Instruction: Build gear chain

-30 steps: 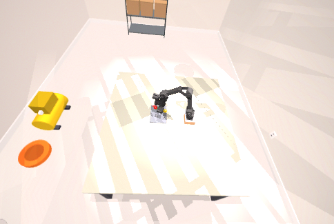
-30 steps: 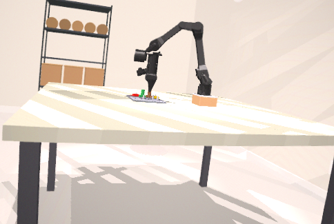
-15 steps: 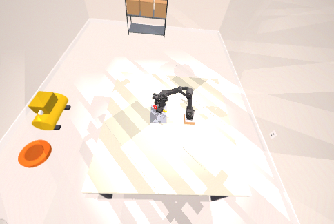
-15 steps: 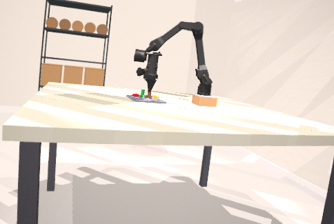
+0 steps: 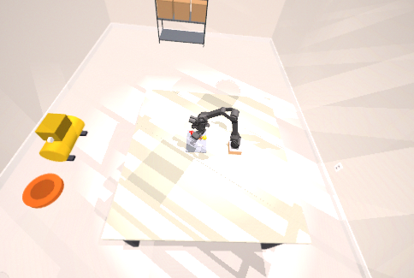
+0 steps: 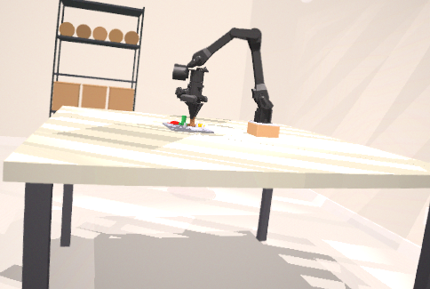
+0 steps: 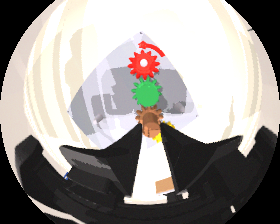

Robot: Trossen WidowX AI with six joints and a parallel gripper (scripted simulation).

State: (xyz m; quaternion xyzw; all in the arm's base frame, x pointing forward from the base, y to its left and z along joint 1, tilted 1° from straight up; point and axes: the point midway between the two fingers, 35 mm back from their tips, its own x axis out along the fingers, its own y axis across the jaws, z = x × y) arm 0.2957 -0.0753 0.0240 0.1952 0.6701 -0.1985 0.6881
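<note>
The red gear (image 7: 143, 63) (image 6: 174, 123) sits on the grey board (image 7: 80, 112) (image 5: 191, 148). A green gear (image 7: 147, 93) (image 6: 183, 120) with an upright handle is beside it, their teeth meeting in the wrist view. A brown gear (image 7: 142, 116) with a thick handle (image 7: 150, 129) is beside the green one, toward the yellow gear (image 7: 169, 124) (image 6: 201, 125), which is partly hidden. My gripper (image 7: 150, 126) (image 6: 193, 117) points down over the board. It is narrowly open, its fingertips close on either side of the brown handle. How flat the brown gear sits is hidden.
Short pegs (image 7: 98, 120) (image 7: 179, 107) stand on the board to both sides of the gears. An orange-brown block (image 5: 235, 151) (image 6: 263, 129) (image 7: 164, 185) is at the arm's base. The table (image 5: 171, 220) (image 6: 222, 162) extends around the board. A shelf (image 5: 181, 37) stands far behind.
</note>
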